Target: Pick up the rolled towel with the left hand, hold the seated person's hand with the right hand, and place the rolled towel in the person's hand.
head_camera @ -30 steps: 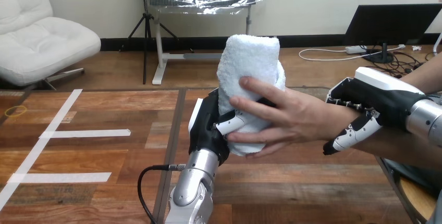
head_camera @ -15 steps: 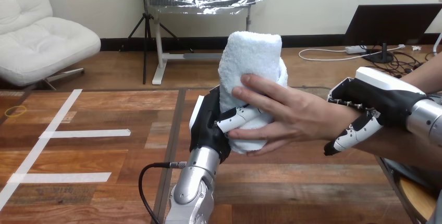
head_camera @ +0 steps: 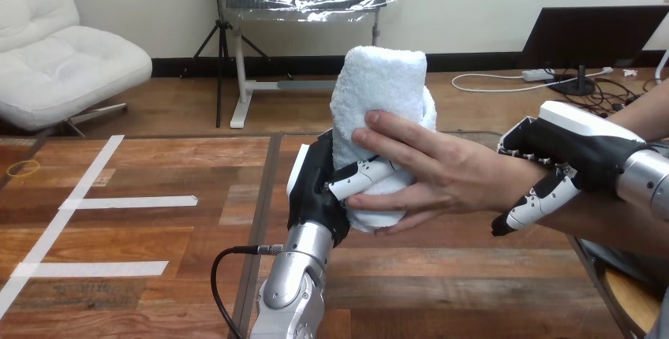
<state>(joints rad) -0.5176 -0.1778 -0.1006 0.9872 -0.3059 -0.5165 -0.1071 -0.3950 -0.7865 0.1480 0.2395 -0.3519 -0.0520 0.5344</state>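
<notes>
While left hand (head_camera: 315, 191) grips rolled towel (head_camera: 383, 79), wooden table (head_camera: 473, 276), white tape strips (head_camera: 134, 202)

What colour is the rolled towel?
Plain white rolled towel, best seen in the head view, held upright by the left hand.

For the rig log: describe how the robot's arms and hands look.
The left hand is black with a white shell and black-and-white jointed fingers, on a rounded silver left forearm. The right hand matches, a broad white shell across its back, on a silver right forearm.
</notes>
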